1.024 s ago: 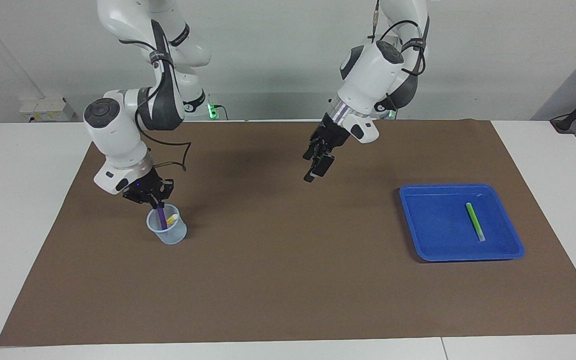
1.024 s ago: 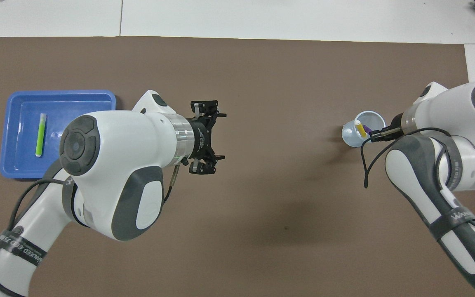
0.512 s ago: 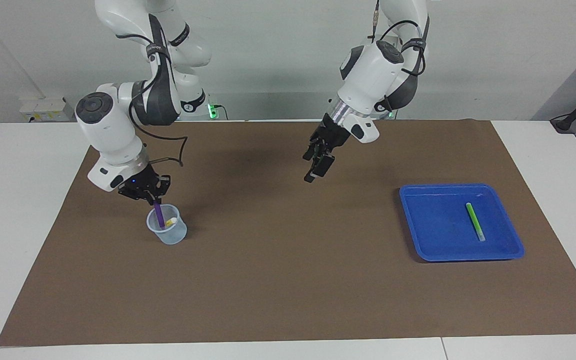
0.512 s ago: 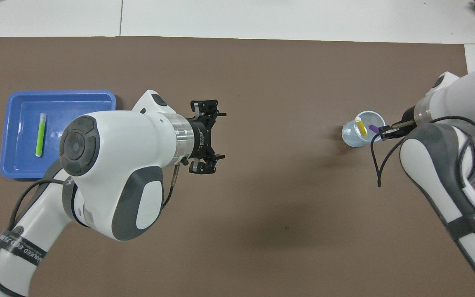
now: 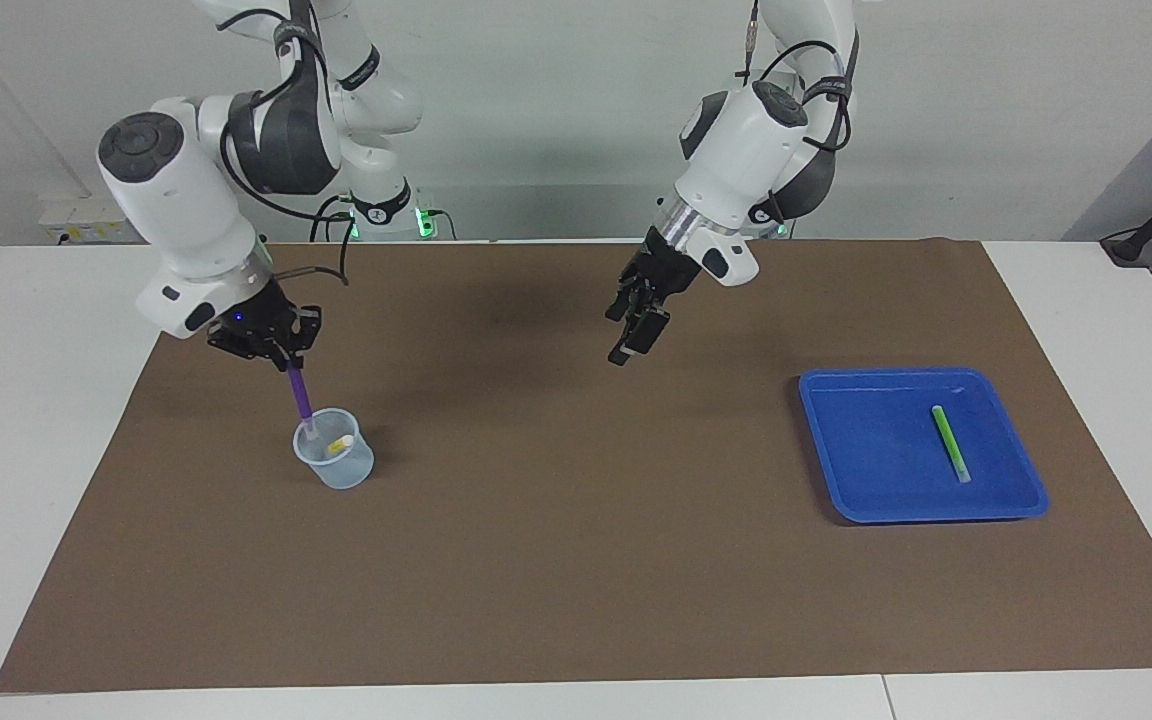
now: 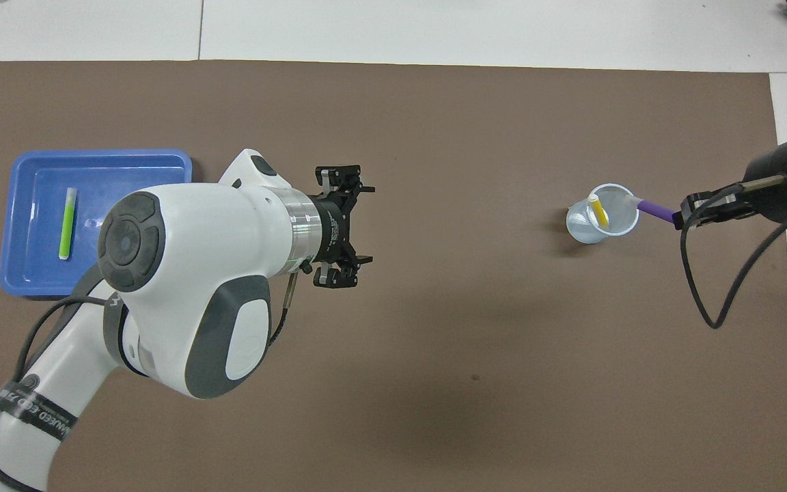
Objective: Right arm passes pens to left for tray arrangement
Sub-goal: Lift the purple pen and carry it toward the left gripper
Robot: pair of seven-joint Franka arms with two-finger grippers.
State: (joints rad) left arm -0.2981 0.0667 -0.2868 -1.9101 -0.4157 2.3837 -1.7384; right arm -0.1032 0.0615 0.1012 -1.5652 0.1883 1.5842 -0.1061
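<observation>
**Purple pen almost clear of the cup**

Purple pen [image 5: 299, 393] hung clenched in the right gripper [image 5: 281, 352], its tip at the cup [image 5: 334, 462] rim. Lifting straight would avoid tipping the cup. Left gripper [image 5: 636, 330] waited, fingers released, over the mat; green pen [image 5: 950, 442] lay in the tray [image 5: 841, 440].

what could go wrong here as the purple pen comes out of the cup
The right gripper is shut on the purple pen, whose pale tip sits at the cup rim; it might catch and tip the cup, spilling the yellow pen. The grip is at the pen's very end, so it may swing during handover to the open left gripper.
</observation>
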